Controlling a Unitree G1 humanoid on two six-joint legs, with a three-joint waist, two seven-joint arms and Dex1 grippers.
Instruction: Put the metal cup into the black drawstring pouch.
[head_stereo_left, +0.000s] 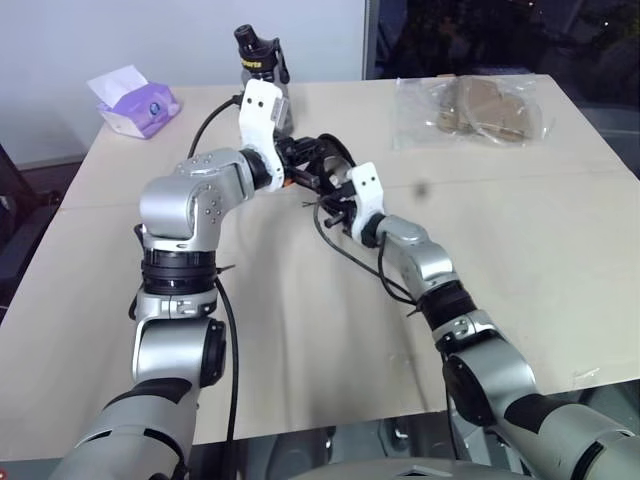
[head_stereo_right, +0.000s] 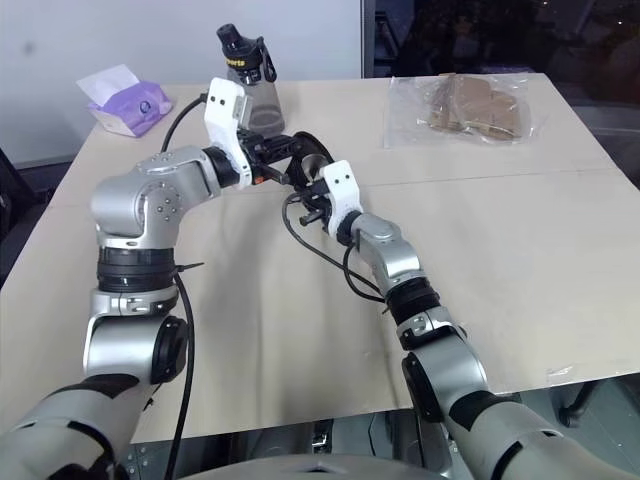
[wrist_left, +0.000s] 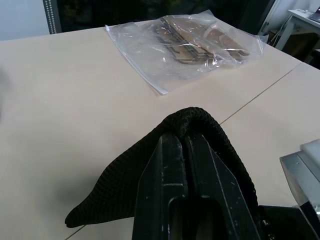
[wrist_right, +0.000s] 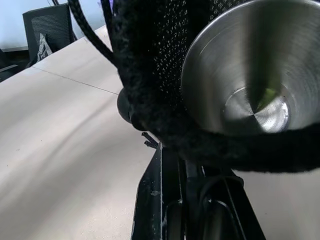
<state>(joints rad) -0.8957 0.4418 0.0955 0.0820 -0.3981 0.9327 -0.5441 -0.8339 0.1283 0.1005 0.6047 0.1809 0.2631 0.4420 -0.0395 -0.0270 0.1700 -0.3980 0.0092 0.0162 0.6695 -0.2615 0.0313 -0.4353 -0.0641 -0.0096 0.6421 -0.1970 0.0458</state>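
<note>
The black drawstring pouch (head_stereo_left: 326, 158) hangs in the air above the middle of the table, between my two grippers. My left gripper (wrist_left: 184, 136) is shut on the upper rim of the pouch (wrist_left: 120, 185), whose fabric drapes over its fingers. Inside the pouch's open mouth (wrist_right: 165, 65) lies the metal cup (wrist_right: 255, 75), its shiny opening facing the right wrist camera. My right gripper (wrist_right: 172, 150) is shut at the lower rim of the mouth, just below the cup. The thin cord (wrist_right: 87, 30) hangs beside the pouch. In the left eye view the right gripper (head_stereo_left: 335, 195) sits right under the left gripper (head_stereo_left: 303, 165).
A smoky-grey bottle with a black cap (head_stereo_left: 262, 62) stands at the back of the table (head_stereo_left: 540, 260). A tissue pack (head_stereo_left: 135, 100) lies at the back left, a clear plastic bag of tan items (head_stereo_left: 480, 110) at the back right. Black cables loop under the arms.
</note>
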